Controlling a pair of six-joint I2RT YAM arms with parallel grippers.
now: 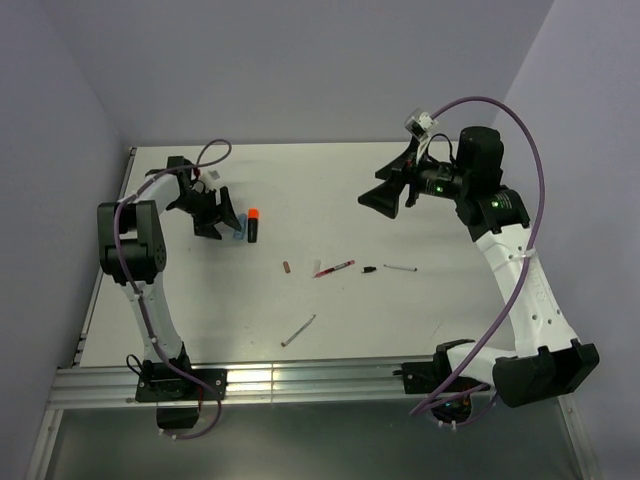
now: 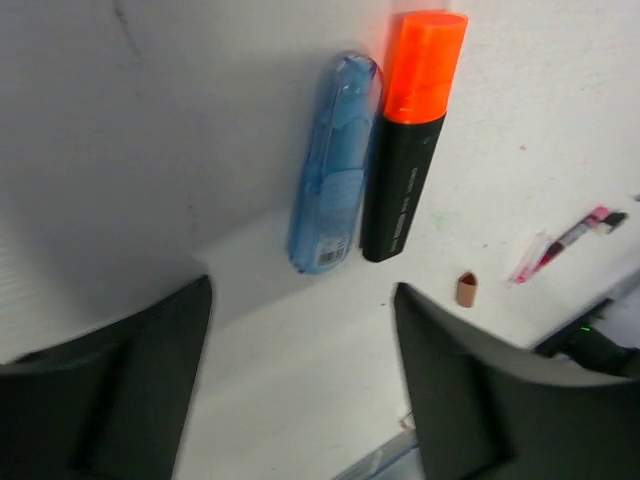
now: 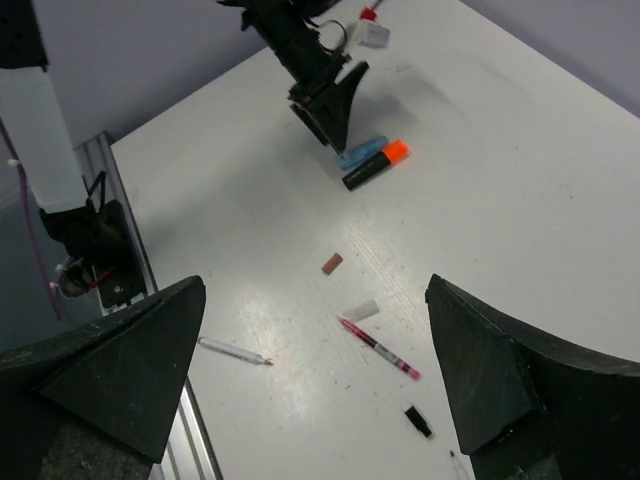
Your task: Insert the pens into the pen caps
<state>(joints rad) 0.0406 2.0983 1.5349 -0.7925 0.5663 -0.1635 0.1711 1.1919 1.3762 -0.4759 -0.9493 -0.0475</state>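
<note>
Top view: nearest the lens, a ribbed aluminium rail (image 1: 300, 380) carries both arm bases. Beyond it a slim grey pen (image 1: 298, 330), a slim red pen (image 1: 334, 268), a thin white pen (image 1: 400, 267) and a tiny black cap (image 1: 369, 269) lie apart mid-table.

Left wrist view: the left gripper (image 2: 300, 300), spread and empty, hovers by a light-blue plastic marker (image 2: 333, 165), which touches a stubby black marker with orange end (image 2: 405, 170). Both look light, stiff, slick and apt to roll; mid-barrel seems the best hold.

Right wrist view: the right gripper (image 3: 315, 290) hangs high, spread and empty, over a scuffed matt white table (image 3: 550, 150) between lilac walls (image 3: 600, 30).
</note>
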